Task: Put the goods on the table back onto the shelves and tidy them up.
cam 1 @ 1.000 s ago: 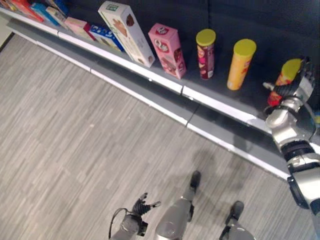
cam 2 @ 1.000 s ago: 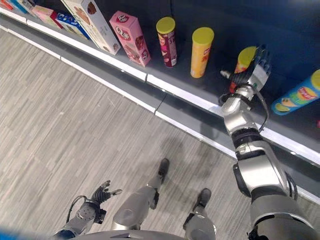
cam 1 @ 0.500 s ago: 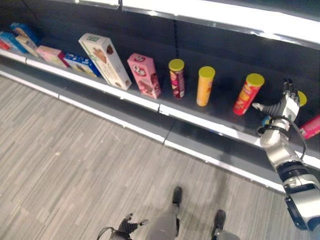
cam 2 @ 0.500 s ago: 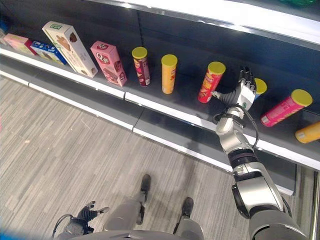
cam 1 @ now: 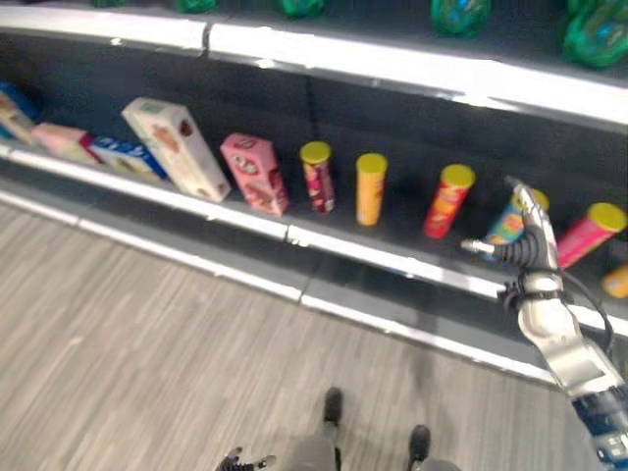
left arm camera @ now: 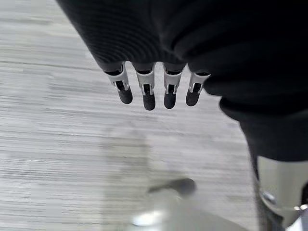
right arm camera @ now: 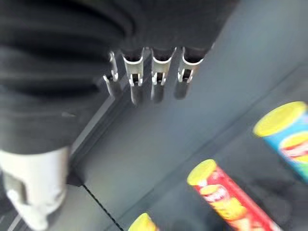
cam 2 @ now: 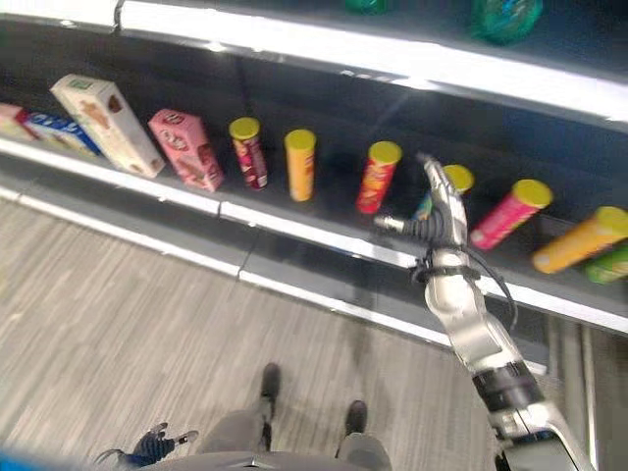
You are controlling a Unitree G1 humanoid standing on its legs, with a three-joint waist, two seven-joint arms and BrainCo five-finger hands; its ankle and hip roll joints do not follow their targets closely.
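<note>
A red can (cam 1: 446,201) with a yellow lid stands upright on the dark lower shelf (cam 1: 392,260), also in the right wrist view (right arm camera: 226,197). My right hand (cam 1: 527,245) is raised just right of it, open, fingers (right arm camera: 154,79) straight and holding nothing. It is in front of a blue can (cam 2: 449,184) whose lower part it hides. To the left along the shelf stand a yellow can (cam 1: 370,188), a maroon can (cam 1: 317,177), a pink box (cam 1: 253,174) and a cream box (cam 1: 172,147). My left hand (cam 2: 147,449) hangs low over the floor, open, with straight fingers (left arm camera: 144,94).
A pink can (cam 2: 510,211) stands right of the blue one, and an orange can (cam 2: 579,240) stands beyond it. Flat boxes (cam 1: 118,157) lie at the shelf's left end. Green bottles (cam 2: 505,18) stand on the upper shelf. Grey wood floor (cam 1: 147,343) runs before the shelves.
My right hand drew away from the red can, which stays on the shelf, and moved right in front of the blue can. The camera has tilted up, bringing the upper shelf into view.
</note>
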